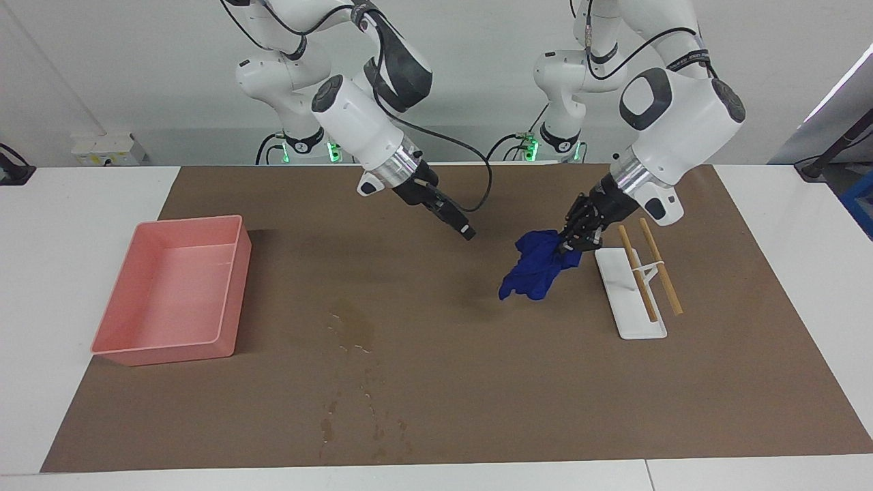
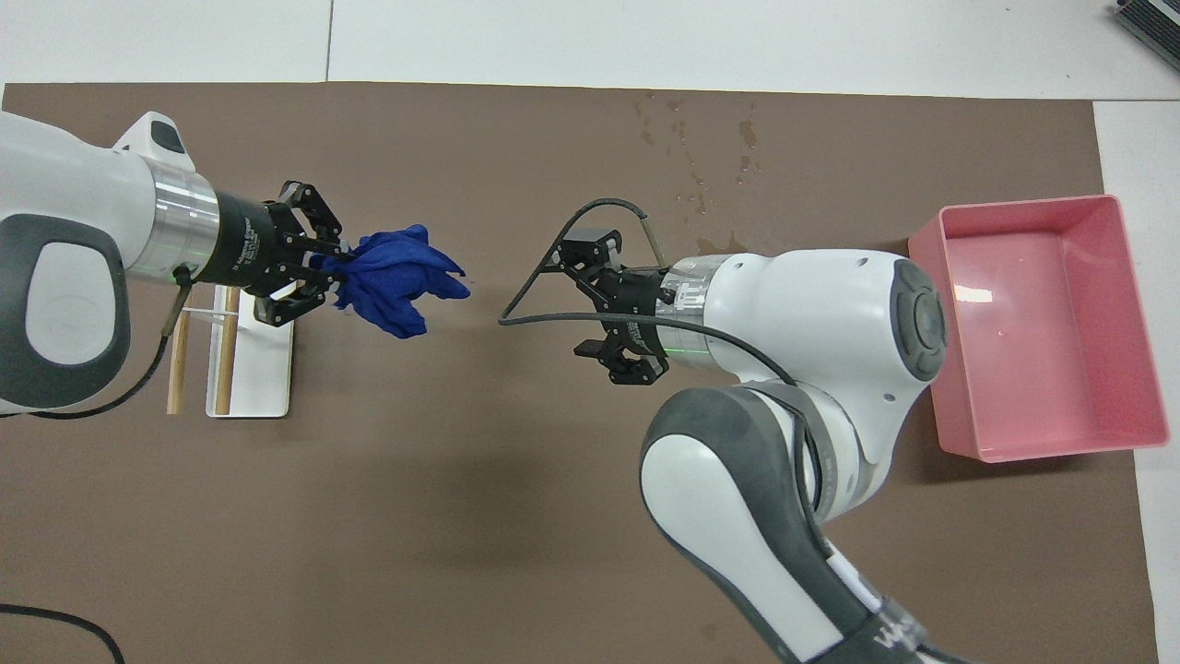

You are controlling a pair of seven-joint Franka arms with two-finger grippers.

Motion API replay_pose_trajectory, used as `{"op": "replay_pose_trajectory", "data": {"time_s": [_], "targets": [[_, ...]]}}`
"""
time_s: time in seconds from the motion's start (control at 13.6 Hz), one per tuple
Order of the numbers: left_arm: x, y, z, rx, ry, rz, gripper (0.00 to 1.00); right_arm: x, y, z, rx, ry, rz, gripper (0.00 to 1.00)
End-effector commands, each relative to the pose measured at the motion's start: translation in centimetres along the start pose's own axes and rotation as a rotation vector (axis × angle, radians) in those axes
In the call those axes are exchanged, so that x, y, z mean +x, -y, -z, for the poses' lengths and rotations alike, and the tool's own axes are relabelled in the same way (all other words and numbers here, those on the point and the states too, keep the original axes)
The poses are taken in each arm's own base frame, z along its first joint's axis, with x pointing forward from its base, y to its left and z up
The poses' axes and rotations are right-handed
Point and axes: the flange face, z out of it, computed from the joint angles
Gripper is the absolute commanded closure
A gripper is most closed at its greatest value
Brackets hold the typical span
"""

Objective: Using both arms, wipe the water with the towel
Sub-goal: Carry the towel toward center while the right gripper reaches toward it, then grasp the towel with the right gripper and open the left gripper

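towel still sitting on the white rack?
No: the towel hangs in the air from the shut left gripper, clear of the white rack, which holds only its two wooden rods.

You see the small royal-blue soft cloth towel (image 1: 535,266) bunched into loose folds, hanging clear of the brown mat with one end pinched between the shut fingertips of the left arm's black gripper (image 1: 571,240); the rest droops down and toward the middle of the mat. You find the water (image 1: 354,331) as a patch of darker, slightly glossy blotches on the mat, with a trail of small droplets (image 1: 372,426) running from it toward the mat's edge farthest from the robots. Well apart from the towel, it probably remains unwiped, though its gloss is faint.
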Motion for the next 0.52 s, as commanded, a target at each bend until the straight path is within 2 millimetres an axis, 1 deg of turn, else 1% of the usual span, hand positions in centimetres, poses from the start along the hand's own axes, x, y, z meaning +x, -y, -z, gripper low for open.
{"op": "replay_pose_trajectory", "data": {"time_s": [0.0,0.07,0.29,0.44], "targets": [[-3.4,0.3,-1.9,-0.057,0.031,0.09,1.0,-0.2,-0.1,-1.3,0.026,-0.005,-0.032,0.0],[-4.3,0.5,-2.5,-0.059,0.044,0.1,1.0,0.0,-0.1,-1.3,0.033,-0.01,-0.033,0.0],[-6.0,1.7,-3.8,-0.028,0.086,0.108,1.0,0.1,0.2,-1.3,0.045,-0.014,-0.035,0.0],[-6.6,2.2,-4.0,-0.016,0.11,0.116,1.0,0.2,0.1,-1.5,0.045,-0.016,-0.036,0.0]]}}
